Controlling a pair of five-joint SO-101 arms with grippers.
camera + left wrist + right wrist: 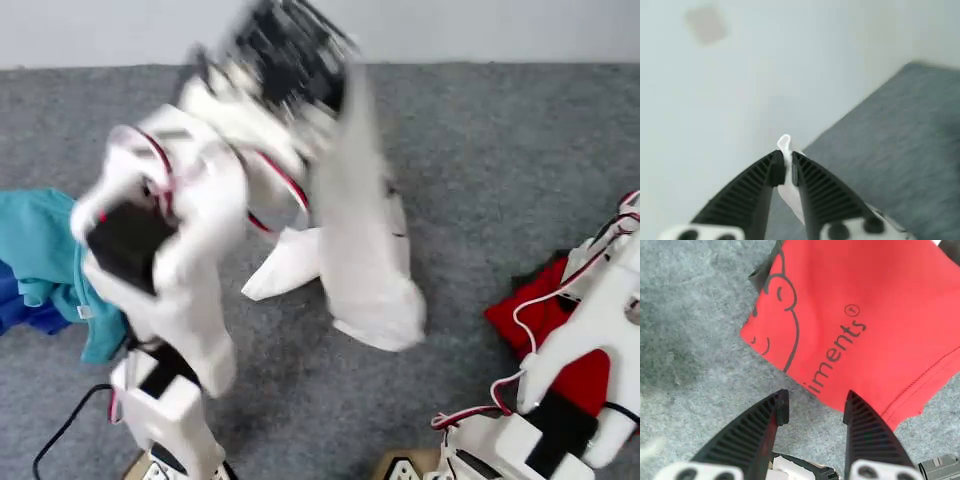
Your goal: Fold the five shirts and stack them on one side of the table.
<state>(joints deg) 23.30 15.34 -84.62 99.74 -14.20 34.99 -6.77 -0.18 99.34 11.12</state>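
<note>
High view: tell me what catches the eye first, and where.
The white shirt hangs in the air above the middle of the grey table, pinched in the left gripper, which is shut on it. At the table's right edge lies a red shirt, with the right gripper open over its edge. A teal shirt and a blue shirt are bunched at the left edge.

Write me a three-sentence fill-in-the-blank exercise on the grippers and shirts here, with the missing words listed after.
1. The left gripper is ____ on the white shirt.
2. The right gripper stands ____ at the edge of the red shirt.
3. The teal shirt lies on a table whose covering is ____ in colour.

Missing words: shut; open; grey.
</note>
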